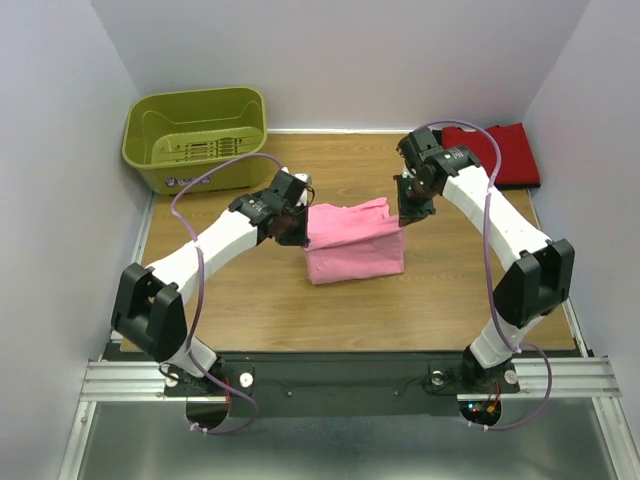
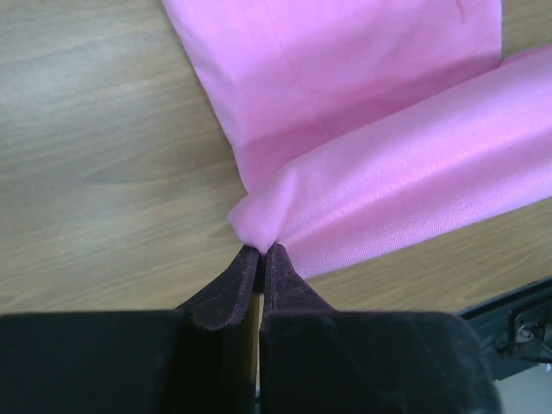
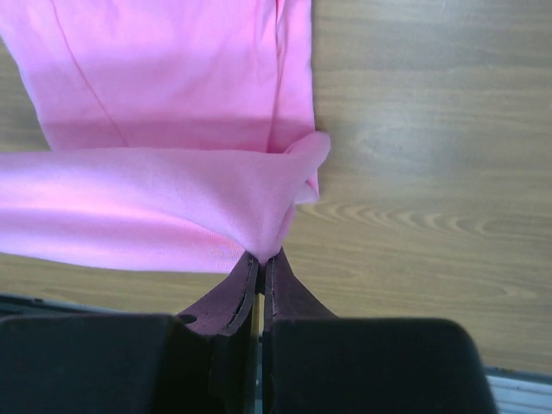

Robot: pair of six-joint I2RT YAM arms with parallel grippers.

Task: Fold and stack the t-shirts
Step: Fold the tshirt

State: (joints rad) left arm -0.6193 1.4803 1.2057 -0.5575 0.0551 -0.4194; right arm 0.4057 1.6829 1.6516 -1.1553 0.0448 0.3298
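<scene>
Top external view shows the pink shirt (image 1: 355, 250) mid-frame, with the left gripper (image 1: 298, 225) and right gripper (image 1: 405, 210) each clamped on a corner of its upper edge. Held at both ends, that edge can likely fold over evenly; the red shirt (image 1: 505, 150) lies upper right.

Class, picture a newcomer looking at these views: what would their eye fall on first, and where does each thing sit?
The bright pink t-shirt stands out first, half folded at the middle of the wooden table, with the left gripper and right gripper each pinched shut on a corner of its folded-over edge. Next come the red t-shirt, folded at the far right corner, and the olive-green basket at the far left.
</scene>
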